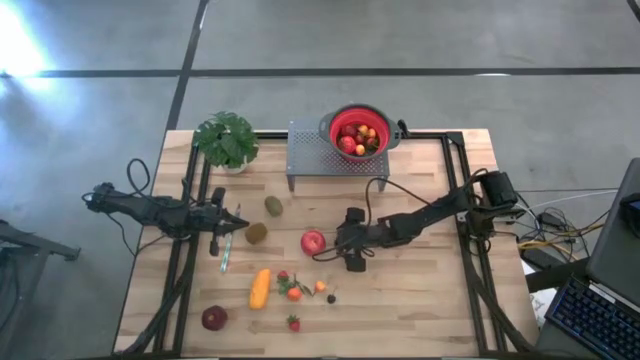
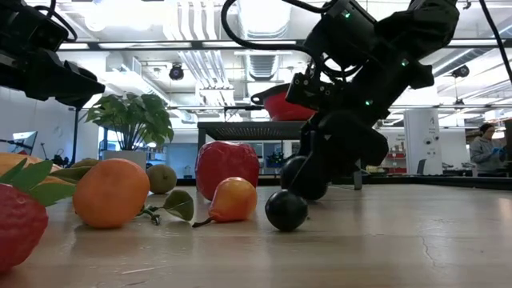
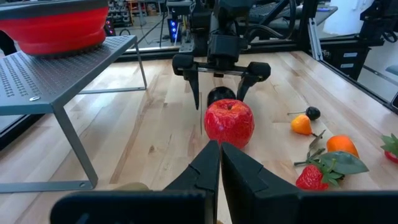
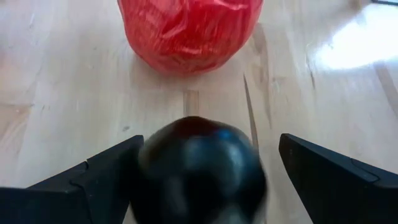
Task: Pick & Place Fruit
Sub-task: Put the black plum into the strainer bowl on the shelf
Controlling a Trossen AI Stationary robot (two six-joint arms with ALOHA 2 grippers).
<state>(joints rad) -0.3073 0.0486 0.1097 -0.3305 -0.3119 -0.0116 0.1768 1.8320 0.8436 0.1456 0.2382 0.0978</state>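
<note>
Plum [image 4: 202, 165], dark and round on the bench just beside the red apple [image 3: 229, 122], sits between the spread fingers of the right pincer [image 3: 219, 99]; it looks light, hard and smooth, likely to roll, so clamping across its widest middle seems best.

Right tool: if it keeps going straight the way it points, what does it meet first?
The dark plum, already between the open right tool's fingers; straight past it lies the red apple.
</note>
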